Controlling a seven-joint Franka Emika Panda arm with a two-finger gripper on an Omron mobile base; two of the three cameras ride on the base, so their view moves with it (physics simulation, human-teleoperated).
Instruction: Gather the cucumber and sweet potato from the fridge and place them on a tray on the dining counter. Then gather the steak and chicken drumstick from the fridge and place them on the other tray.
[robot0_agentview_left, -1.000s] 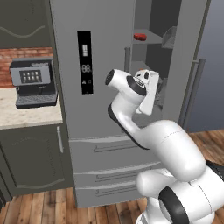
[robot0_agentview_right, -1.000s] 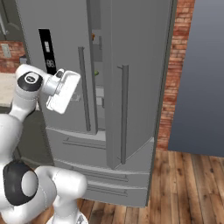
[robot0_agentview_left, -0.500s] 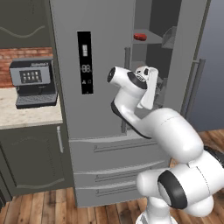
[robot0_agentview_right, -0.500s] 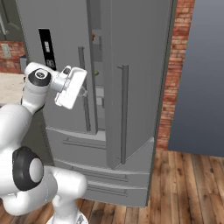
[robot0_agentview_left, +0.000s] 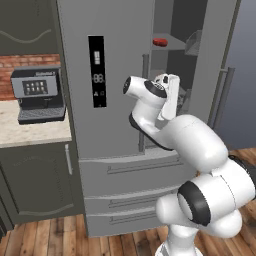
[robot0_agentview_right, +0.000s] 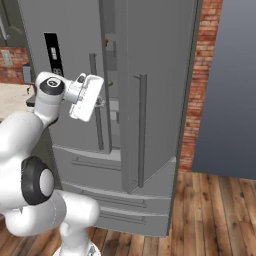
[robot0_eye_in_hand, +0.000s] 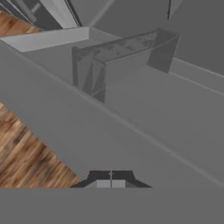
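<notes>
Arm swung twd fridge (robot0_agentview_left: 125, 120) gap | claw (robot0_eye_in_hand: 111, 175) closed, empty | touching nothing

Fridge (robot0_agentview_left: 125, 100) top cut off

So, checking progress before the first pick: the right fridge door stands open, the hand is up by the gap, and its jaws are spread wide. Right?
Not quite: the gripper is shut, its tips meeting in the hand view. The right fridge door is open, with the hand at the gap.
</notes>
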